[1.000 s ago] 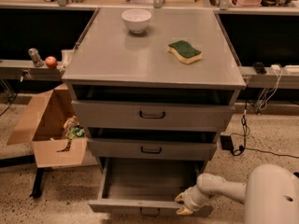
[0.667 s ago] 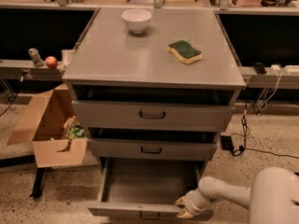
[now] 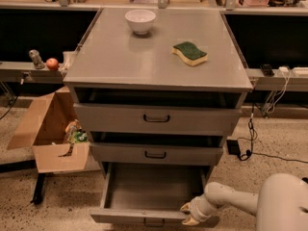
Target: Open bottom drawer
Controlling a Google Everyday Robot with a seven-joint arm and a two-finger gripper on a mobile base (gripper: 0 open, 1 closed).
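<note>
**Drawer and claw both lower in the frame**

Since a second ago, the shallow grey metal bottom drawer [image 3: 154, 189] has slid a little further out toward the lower edge of the frame. The robot's cream-coloured claw [image 3: 191, 215] has moved down with it.

The drawer now stands well out from under the two larger grey fronts and shows a plain, bare interior. Its front lip sits almost at the bottom edge of the picture. The claw is at the lower right of centre, right against the front right corner of that drawer. It is about half open, but I cannot tell whether it grips the lip or only rests on it.

The drawer's front runs left to right across the frame, and its travel is straight toward the bottom edge. Its small dark loop handle [image 3: 154, 222] lies to the left of the claw, so any further pull acts off-centre, on the right end. The task looks nearly done.

Up on the grey metal counter [image 3: 106, 61], a white bowl [image 3: 140, 20] and a green-and-yellow sponge [image 3: 190, 53] sit well apart.
</note>
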